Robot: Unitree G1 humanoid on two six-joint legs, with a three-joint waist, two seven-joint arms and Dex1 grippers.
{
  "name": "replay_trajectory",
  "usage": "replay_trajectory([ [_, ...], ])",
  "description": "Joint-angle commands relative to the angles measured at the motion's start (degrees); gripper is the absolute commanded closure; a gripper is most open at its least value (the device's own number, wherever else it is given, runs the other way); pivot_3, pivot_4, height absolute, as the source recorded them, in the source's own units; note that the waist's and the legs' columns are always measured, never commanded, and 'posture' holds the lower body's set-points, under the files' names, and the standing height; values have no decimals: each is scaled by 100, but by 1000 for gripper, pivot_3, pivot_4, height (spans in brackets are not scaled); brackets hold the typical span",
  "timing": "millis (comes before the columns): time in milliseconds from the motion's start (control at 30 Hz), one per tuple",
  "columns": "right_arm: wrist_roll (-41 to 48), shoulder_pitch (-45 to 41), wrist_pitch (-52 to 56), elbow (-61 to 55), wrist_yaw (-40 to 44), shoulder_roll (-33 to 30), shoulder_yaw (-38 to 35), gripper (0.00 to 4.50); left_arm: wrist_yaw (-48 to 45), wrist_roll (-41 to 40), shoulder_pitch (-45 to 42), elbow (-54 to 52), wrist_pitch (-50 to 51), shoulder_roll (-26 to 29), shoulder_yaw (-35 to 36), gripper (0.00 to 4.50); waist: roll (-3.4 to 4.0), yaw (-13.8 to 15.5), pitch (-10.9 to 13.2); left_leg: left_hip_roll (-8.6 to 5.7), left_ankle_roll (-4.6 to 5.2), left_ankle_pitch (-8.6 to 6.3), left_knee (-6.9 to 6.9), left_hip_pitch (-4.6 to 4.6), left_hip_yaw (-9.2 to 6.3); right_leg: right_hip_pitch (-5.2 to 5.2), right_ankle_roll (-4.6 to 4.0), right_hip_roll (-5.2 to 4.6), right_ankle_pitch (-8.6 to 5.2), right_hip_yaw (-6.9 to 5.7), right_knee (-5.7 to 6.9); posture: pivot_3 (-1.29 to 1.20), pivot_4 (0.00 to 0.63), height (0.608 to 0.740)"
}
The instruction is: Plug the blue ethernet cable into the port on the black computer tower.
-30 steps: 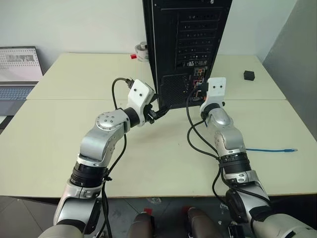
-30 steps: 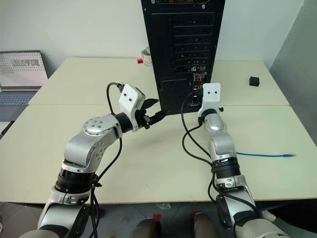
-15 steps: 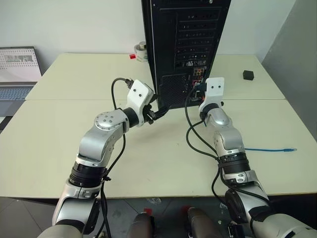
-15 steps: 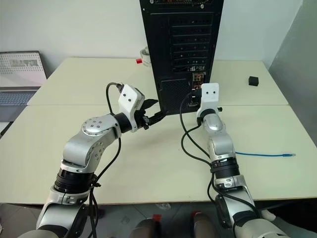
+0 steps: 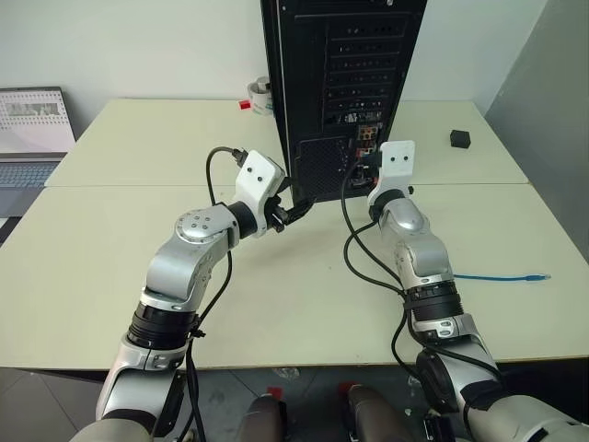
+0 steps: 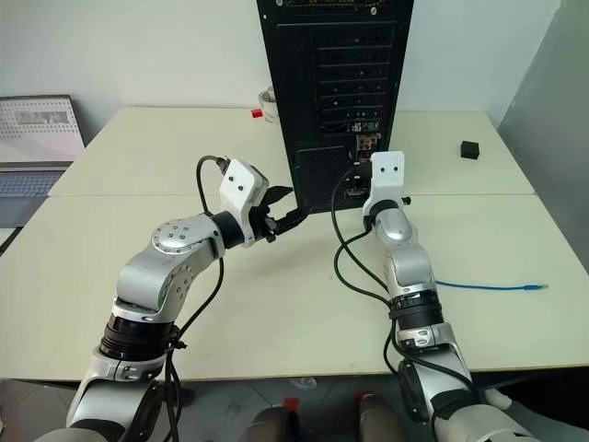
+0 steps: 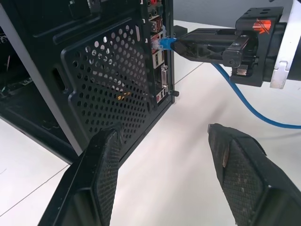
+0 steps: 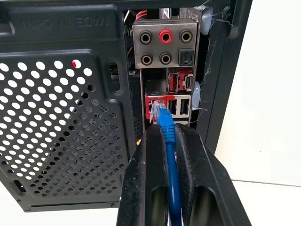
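The black computer tower (image 5: 342, 92) is running off the picture's top edge. The right gripper's fingers (image 8: 148, 188) are hiding part of the blue ethernet cable (image 8: 167, 127), and whether its plug is seated is staying unclear.

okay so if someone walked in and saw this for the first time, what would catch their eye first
Likely the tall black computer tower standing at the middle of the pale table, rear face toward the robot. Next, the right gripper, shut on the blue ethernet cable, holding its plug right at the port strip on the tower's back. The left gripper hangs open beside the vent grille, holding nothing.
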Motion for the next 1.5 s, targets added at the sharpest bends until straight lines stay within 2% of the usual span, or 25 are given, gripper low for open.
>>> replay_trajectory([
  [33,78,-301,-37,-193,-15,-5,-121,4500,-21,19,-39,-186,-75,39,103,1471,0,-1,0,0,0,0,0,-1,0,-1,0,0,0,0,0,0,150,740],
  [533,-143,-413,-79,-4,-378,497,94,4500,-39,-21,-73,-152,10,76,141,1471,0,-27,0,1,0,0,-2,-2,2,-6,0,-1,0,2,1,0,150,740],
  [1033,-239,-751,-442,641,-420,572,46,4500,-27,-20,-62,-174,46,69,143,1471,1,-75,0,7,0,0,-4,-1,14,-17,-1,0,1,14,8,0,150,740],
  [1367,-62,-621,-421,666,-10,525,24,4500,-3,21,-30,-159,-7,60,123,1471,1,-156,0,7,0,0,-4,-2,17,-25,-2,0,1,18,20,0,150,740],
  [1400,-28,-568,-381,620,48,515,7,3821,-1,27,-30,-155,-15,58,119,1441,1,-164,0,7,0,0,-4,-3,17,-27,-2,0,1,18,22,0,150,740],
  [1500,-9,-448,-308,462,190,444,14,3305,-2,33,-31,-138,-28,56,118,1441,1,-173,0,7,0,0,-9,-3,16,-29,-2,0,1,18,23,0,150,740],
])
